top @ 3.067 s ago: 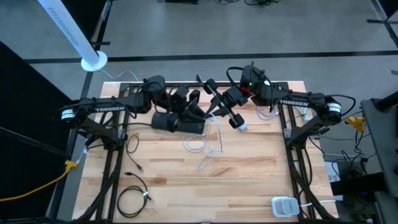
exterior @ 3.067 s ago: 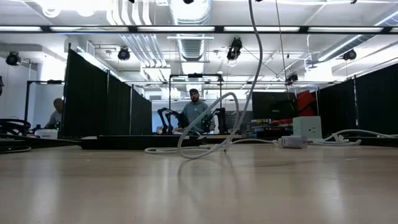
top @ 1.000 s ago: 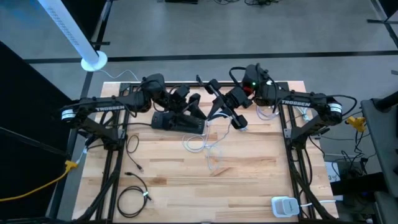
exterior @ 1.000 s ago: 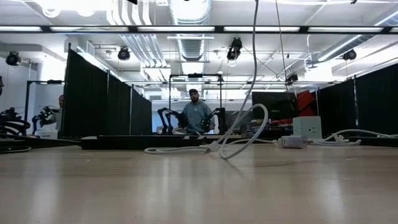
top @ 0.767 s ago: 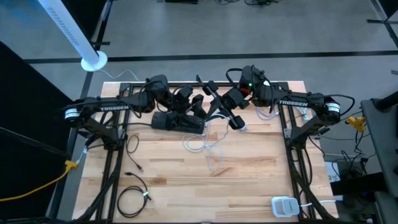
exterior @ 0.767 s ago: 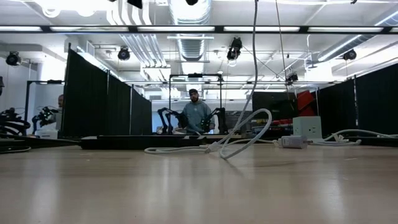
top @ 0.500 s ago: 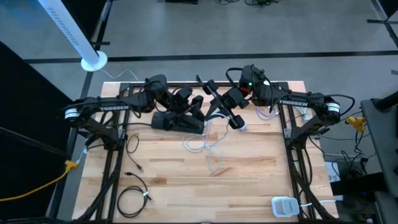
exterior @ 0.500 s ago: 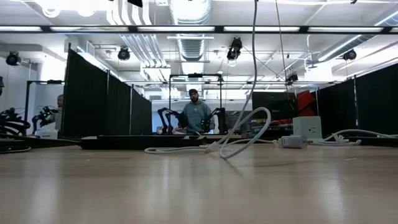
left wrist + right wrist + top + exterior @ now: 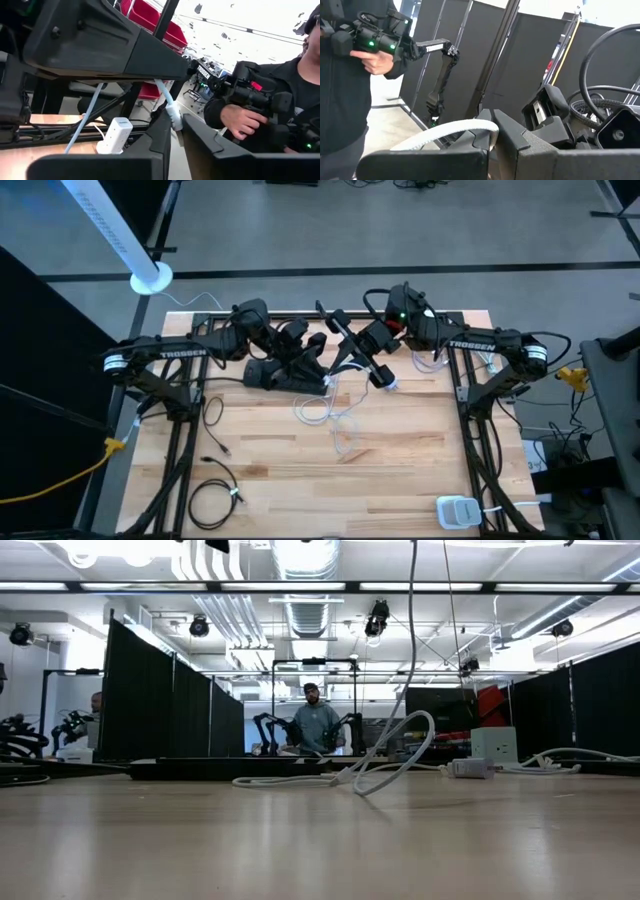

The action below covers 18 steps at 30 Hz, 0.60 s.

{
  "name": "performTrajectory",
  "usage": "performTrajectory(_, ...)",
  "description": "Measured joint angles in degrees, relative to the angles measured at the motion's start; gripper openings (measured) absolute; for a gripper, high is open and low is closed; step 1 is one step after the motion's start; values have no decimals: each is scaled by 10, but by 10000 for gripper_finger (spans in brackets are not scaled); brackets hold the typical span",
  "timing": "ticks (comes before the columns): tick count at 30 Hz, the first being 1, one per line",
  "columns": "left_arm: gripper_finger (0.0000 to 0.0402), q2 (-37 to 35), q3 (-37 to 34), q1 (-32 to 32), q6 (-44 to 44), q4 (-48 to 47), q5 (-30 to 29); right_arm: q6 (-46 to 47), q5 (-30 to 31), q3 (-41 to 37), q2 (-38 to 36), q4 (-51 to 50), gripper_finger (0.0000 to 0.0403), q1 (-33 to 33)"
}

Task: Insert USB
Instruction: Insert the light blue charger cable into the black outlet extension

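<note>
A white USB cable lies in loose loops on the wooden table and rises to both grippers, which meet above the table's far middle. My left gripper is shut on the cable's thicker ribbed end. It shows in the high view as my left gripper. My right gripper is shut on a curved stretch of the same cable. It stands just right of the left one as my right gripper. In the low view the cable loops on the table and runs up out of the picture. No socket shows plainly. My left gripper pinches the cable's ribbed end between its two fingers, coming in about level from the table's left. The cable runs on from there up to my right gripper, clear of the table. My right gripper pinches the white cable between its two fingers, about level from the table's right. The cable curves away past the fingers and hangs down to the loops on the table.
A white charger block lies at the near right corner. Black cables lie near left. More white adapters and cable sit at the table's right side. A person holding a dark control device stands beyond the table.
My left gripper has shut on the white cable right beside my right gripper, both arms staying in place. Part of the cable loops on the table has swung to the right.
</note>
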Motion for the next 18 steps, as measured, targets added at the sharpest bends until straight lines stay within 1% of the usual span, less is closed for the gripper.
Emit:
performTrajectory(2,32,0,0,0,-7,-1,1,-3,0,0,0,-6,0,0)
performTrajectory(5,53,0,0,0,-20,-1,2,-10,0,0,0,-15,0,0)
performTrajectory(12,136,0,0,0,-45,-5,-1,-10,0,0,0,-18,0,0)
performTrajectory(14,153,0,0,0,-49,-8,-10,-10,0,0,0,-18,0,0)
performTrajectory(16,155,0,0,0,-46,-17,-26,-10,0,0,0,-18,0,0)
performTrajectory(18,134,0,0,0,-38,-23,-35,-10,0,0,0,-18,0,0)
